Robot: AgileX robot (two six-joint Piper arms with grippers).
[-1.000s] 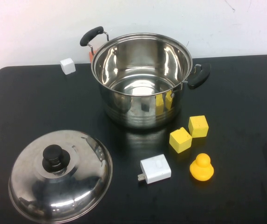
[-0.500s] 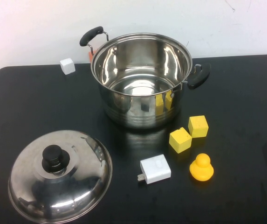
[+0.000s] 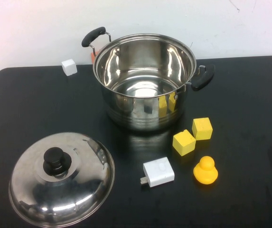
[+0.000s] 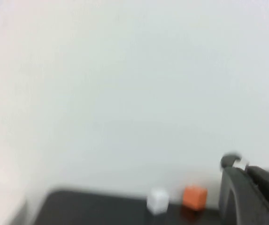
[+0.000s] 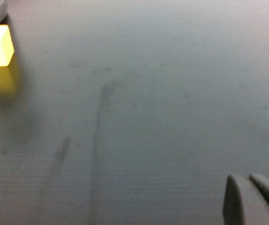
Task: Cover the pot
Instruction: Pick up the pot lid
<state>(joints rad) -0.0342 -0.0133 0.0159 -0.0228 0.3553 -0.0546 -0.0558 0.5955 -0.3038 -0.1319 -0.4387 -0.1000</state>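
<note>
- From the high view I see neither arm; each hand shows only in its own wrist view.
- In the lower left of the high view, the domed steel lid (image 3: pixel 61 178) lies on the black surface (image 3: pixel 26 109) with its black knob (image 3: pixel 54 160) facing up, well apart from the pot.
- In the upper left, a small white cube (image 3: pixel 69 67) stands near the far edge of the surface, beside the pot's left handle.
- The pot (image 3: pixel 144 80) stands upright in the upper centre of the frame, open and uncovered, and I see nothing inside it. One black handle (image 3: pixel 93 36) points to the upper left, the other (image 3: pixel 202 77) to the right.
- Behind the pot, only a sliver of something orange (image 3: pixel 92 56) shows under the left handle.
- Below the pot, in the lower centre, a white plug adapter (image 3: pixel 158 172) lies flat.
- To the right of it two yellow cubes, one (image 3: pixel 183 142) and another (image 3: pixel 202 128), sit just beside each other, near the pot's front wall.
- A yellow duck toy (image 3: pixel 205 170) stands in the lower right, near the adapter.
- The left hand (image 4: pixel 249 197) shows as a dark part at the lower right of its view, raised and facing the white wall; its fingers are together.
- The right hand (image 5: pixel 251 199) shows at the lower right of its view, well above bare surface; here also the fingers are together.
</note>
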